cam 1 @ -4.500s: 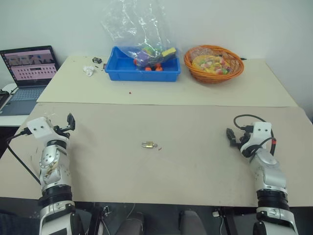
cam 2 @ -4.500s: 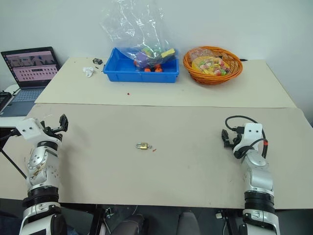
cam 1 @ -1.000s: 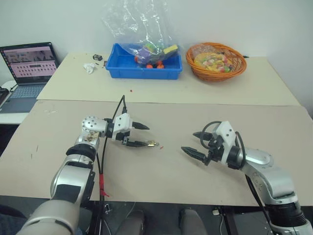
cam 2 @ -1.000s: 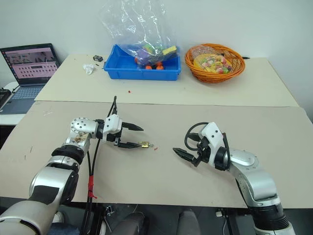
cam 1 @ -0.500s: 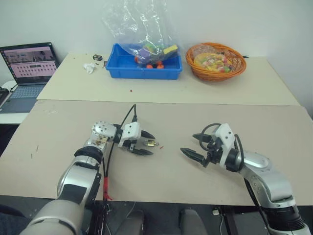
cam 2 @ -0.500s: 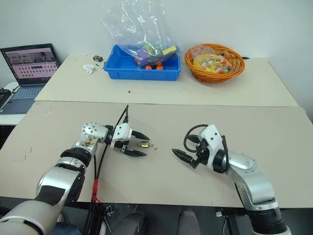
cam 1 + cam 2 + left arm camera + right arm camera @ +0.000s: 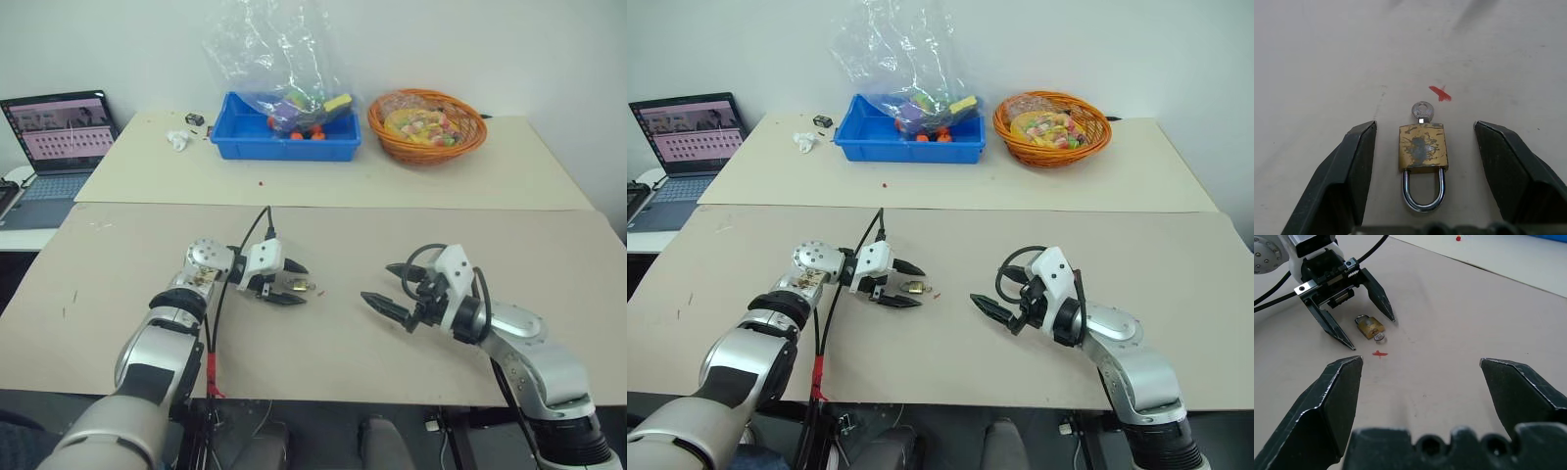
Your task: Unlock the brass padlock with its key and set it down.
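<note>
Lowered left claw point(image 7: 1422, 147) straddles scuffed brass padlock point(image 7: 1423, 152).

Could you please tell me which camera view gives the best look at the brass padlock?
The left wrist view: the brass padlock lies flat, close up, between the open left gripper fingers, untouched, key in its base. The right wrist view shows it small between those fingers; both eye views show a tiny golden speck on the table.

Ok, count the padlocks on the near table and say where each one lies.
1. The brass padlock lies flat on the near table, between the open fingers of the left hand, untouched, key in its base. None seems hidden.
</note>
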Controlling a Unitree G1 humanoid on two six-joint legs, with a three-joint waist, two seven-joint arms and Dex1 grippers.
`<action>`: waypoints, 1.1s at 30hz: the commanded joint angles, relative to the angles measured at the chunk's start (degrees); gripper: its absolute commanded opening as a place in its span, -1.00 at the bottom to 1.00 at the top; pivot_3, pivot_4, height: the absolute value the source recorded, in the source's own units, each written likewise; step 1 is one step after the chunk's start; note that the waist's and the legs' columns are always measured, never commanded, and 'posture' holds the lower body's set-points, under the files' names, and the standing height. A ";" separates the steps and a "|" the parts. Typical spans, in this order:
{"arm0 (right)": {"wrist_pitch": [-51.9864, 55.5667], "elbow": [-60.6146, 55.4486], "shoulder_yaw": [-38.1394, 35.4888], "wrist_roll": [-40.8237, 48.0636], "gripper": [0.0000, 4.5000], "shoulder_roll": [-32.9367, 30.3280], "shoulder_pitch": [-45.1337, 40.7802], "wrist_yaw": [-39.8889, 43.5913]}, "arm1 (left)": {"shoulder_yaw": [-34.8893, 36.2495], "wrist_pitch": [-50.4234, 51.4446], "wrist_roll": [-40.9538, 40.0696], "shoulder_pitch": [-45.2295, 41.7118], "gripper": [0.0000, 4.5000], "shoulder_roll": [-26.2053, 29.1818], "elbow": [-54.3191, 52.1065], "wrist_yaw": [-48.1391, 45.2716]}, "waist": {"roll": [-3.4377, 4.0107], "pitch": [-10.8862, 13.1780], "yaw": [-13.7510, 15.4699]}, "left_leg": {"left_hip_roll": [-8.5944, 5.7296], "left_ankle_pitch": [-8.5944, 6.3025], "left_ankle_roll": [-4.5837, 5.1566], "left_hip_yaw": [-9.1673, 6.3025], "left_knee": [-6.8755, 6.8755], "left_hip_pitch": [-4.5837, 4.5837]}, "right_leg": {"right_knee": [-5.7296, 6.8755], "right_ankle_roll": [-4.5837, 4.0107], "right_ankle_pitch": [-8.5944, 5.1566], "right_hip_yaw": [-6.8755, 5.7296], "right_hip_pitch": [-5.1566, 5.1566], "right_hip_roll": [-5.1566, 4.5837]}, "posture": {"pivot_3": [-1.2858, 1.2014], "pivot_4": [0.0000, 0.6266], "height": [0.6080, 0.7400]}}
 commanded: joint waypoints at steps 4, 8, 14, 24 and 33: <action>-0.94 -2.19 -1.72 1.20 1.00 0.14 -0.60 -0.44 | -1.11 4.01 2.06 -0.08 0.50 2.18 1.04 -0.95 | 0.00 0.00 -0.42 | 0.02 -0.06 0.12 0.00 0.00 0.05 | 0.09 0.00 0.00 0.02 0.00 0.03 | 0.03 -0.52 1.00; -1.05 -2.04 -1.89 1.24 1.00 0.02 -0.63 -0.54 | -0.99 4.27 2.04 -0.07 0.50 2.78 0.97 -1.21 | -0.01 -0.01 -1.01 | 0.03 -0.03 0.05 0.00 0.00 0.07 | 0.09 0.00 0.00 0.04 0.00 0.04 | 0.03 -0.52 1.00; -1.17 -1.65 -2.14 1.32 1.00 -0.03 -0.99 -0.63 | -0.70 5.00 1.98 -0.48 0.50 3.55 1.26 -1.03 | -0.01 -0.02 -1.14 | 0.05 -0.04 0.07 0.01 0.00 0.09 | 0.13 0.00 0.00 0.06 -0.01 0.07 | 0.03 -0.52 1.00; -1.22 -1.55 -2.40 1.43 1.00 0.08 -1.10 -0.65 | 0.07 6.96 1.58 -0.57 0.21 4.64 1.86 -1.54 | -0.01 -0.02 -1.11 | 0.07 -0.16 0.28 0.01 0.00 0.12 | 0.17 0.00 0.00 0.09 -0.02 0.10 | 0.03 -0.52 1.00; -1.05 -1.57 -2.62 1.42 1.00 -0.02 -0.81 -0.42 | 0.25 6.57 1.37 -0.40 -0.64 3.71 1.48 -1.64 | -0.01 -0.02 -0.97 | 0.06 -0.16 0.29 0.01 0.00 0.12 | 0.16 0.00 0.00 0.09 -0.02 0.09 | 0.03 -0.52 1.00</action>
